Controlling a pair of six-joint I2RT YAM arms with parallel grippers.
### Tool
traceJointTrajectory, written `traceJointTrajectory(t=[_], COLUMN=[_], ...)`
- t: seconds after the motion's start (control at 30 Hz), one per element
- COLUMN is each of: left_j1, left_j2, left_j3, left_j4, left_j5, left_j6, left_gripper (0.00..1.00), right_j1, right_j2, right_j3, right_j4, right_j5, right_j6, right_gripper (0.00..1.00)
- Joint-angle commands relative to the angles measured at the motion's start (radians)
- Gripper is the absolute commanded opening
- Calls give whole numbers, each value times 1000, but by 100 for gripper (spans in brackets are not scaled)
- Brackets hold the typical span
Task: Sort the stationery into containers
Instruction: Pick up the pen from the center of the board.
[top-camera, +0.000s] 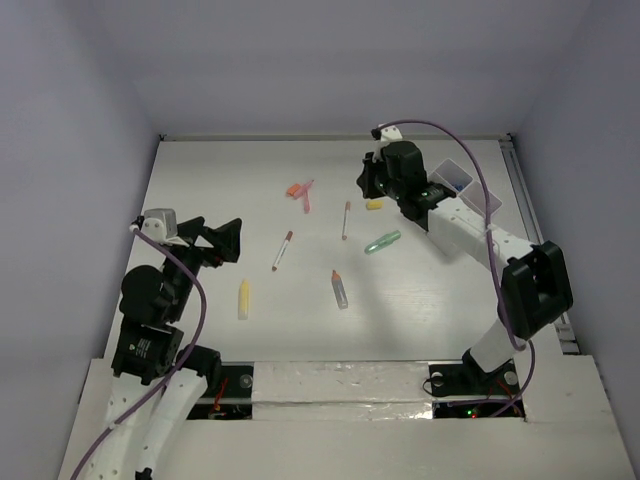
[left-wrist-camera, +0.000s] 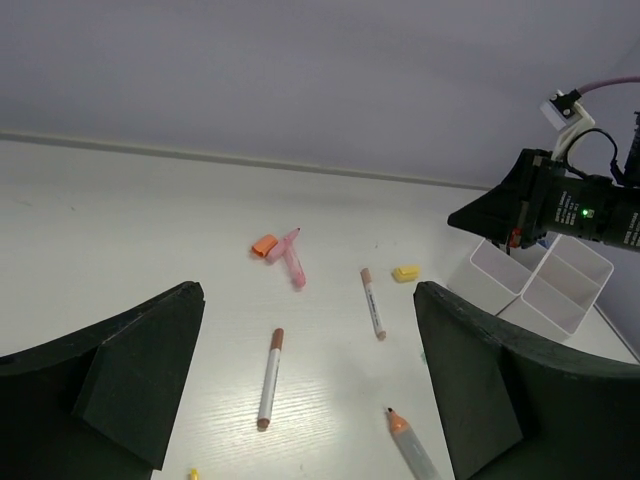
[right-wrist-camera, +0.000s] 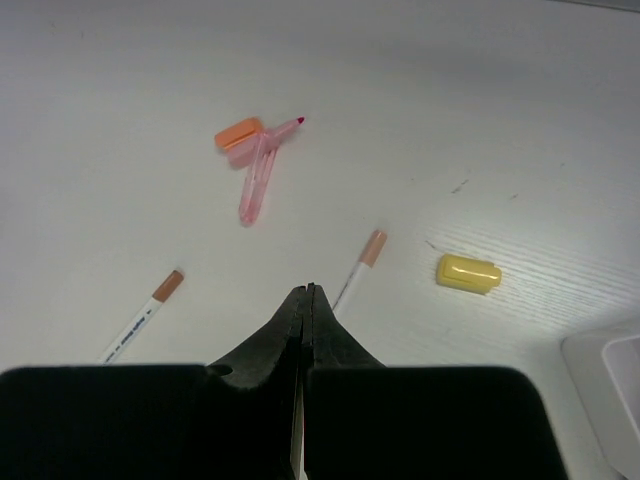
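Note:
Stationery lies loose on the white table: an orange bit (top-camera: 293, 189) beside a pink pen (top-camera: 306, 195), two thin pens (top-camera: 346, 220) (top-camera: 282, 250), a yellow bit (top-camera: 374, 204), a green tube (top-camera: 382, 242), an orange-capped grey tube (top-camera: 340, 289) and a yellow tube (top-camera: 243, 298). The white organiser tray (top-camera: 462, 170) stands at the back right, partly hidden by my right arm. My right gripper (top-camera: 364, 186) is shut and empty, above the table near the yellow bit (right-wrist-camera: 468, 272) and a thin pen (right-wrist-camera: 358, 268). My left gripper (top-camera: 225, 240) is open and empty at the left. No scissors are in view.
White walls close the table at the back and sides. The tray's compartments (left-wrist-camera: 540, 285) show in the left wrist view behind the right gripper (left-wrist-camera: 480, 215). Something dark blue lies in one compartment (top-camera: 456, 184). A metal rail (top-camera: 520, 190) runs along the right edge.

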Motion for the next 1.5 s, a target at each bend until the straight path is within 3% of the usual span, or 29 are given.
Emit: traceJointTrajectory(t=[0.0,0.2,0.43,0.57,0.8,0.93,1.47], left_j1=[19,48,57,57,57,57,57], left_j2=[24,41,37,34,31,34,63], left_j3=[-4,-5,-5,-7,-2,-1,-4], left_j4=[45,51,51,49,46,45,66], left_j5=[26,43,50,50,52,47,72], left_j6=[3,3,3,5,8,9,1], left_gripper=[83,79,72,65,46,40,32], right_j1=[32,116,245,245,225,164,52], right_j2=[34,83,149,153,113,47,-272], right_j3=[59,90,113,100,45,-19,-245], right_j4=[-1,-21,-56,-91,-156,-127,-50], right_j5=[-77,-149,-121,-53,170,150,194], right_j6=[11,29,19,16,23,48,78], right_gripper=[0,0,0,1,16,20,22])
